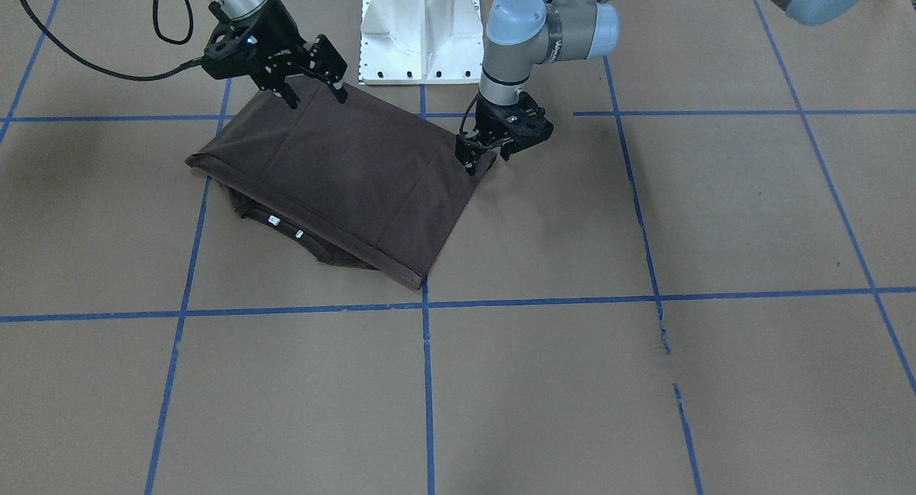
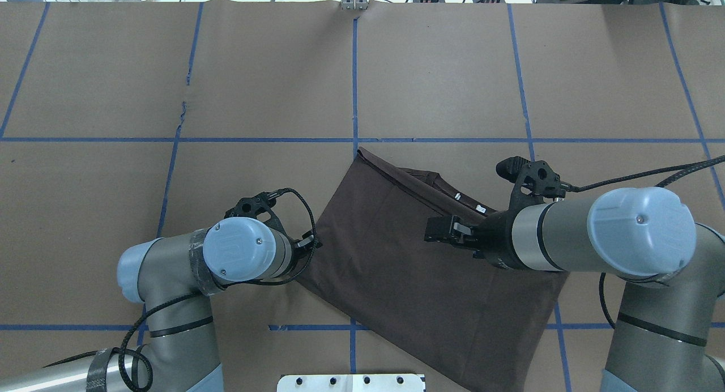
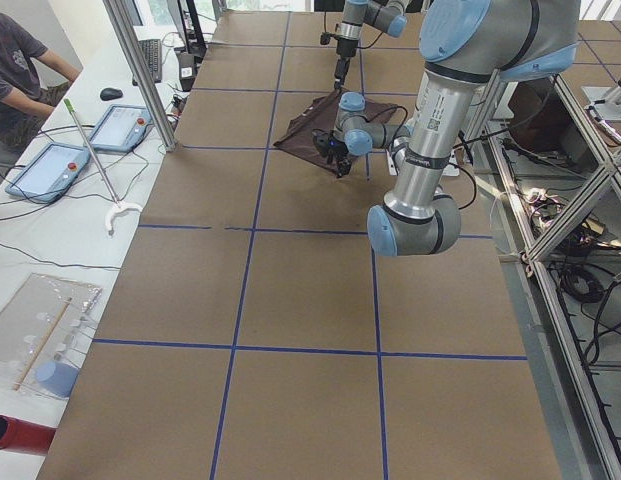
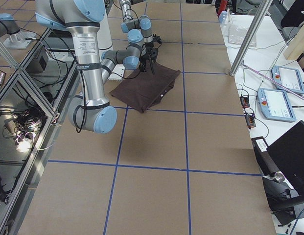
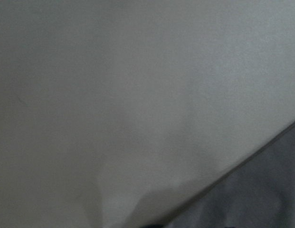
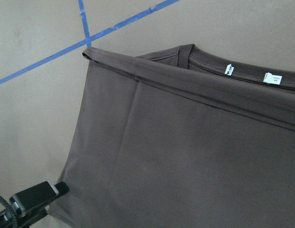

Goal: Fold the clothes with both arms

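Exterior front-facing view: I see the folded T-shirt (image 1: 343, 173) flat on the bench (image 1: 572, 380), collar edge nearest. Behind, the left pincer (image 1: 485, 157) meets its corner; I cannot tell its aperture. The right pincer (image 1: 317, 100) is spread wide over the far edge.

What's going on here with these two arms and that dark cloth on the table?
Two robot arms are folding a dark T-shirt on a brown table. The shirt already lies doubled over into a rough rectangle, with its collar peeking out from underneath. The right gripper is open above the shirt. The left gripper is at one corner, and its grip is unclear.
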Available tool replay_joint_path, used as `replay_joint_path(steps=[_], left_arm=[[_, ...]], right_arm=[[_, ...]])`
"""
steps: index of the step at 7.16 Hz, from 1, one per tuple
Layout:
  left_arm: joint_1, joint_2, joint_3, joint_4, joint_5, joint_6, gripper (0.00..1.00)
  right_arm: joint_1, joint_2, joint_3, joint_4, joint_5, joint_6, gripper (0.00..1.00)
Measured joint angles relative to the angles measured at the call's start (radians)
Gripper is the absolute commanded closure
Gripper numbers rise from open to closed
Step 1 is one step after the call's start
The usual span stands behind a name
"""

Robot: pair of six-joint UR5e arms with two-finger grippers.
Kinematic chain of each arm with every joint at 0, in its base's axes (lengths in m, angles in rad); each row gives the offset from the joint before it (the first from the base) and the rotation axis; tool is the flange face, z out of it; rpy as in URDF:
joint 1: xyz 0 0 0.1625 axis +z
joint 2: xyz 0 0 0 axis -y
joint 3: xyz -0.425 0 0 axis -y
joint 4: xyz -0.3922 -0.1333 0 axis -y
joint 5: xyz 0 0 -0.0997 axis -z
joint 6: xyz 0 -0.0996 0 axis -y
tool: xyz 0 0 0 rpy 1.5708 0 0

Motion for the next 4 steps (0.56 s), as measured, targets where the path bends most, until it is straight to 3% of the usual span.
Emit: replay_joint_path(steps=[1,2,4], left_arm=[[0.002,0.0,0.001,0.0,-0.001,-0.017,0.92],[0.006,-0.001,0.001,0.0,-0.001,-0.033,1.0],[0.011,-0.001,-0.002,0.001,-0.002,-0.043,1.0]], right_arm=[[0.001,0.0,0.0,0.0,0.0,0.0,0.0],[0.003,0.001,0.0,0.0,-0.001,0.0,0.0],[0.004,0.001,-0.001,0.0,0.0,0.0,0.0]])
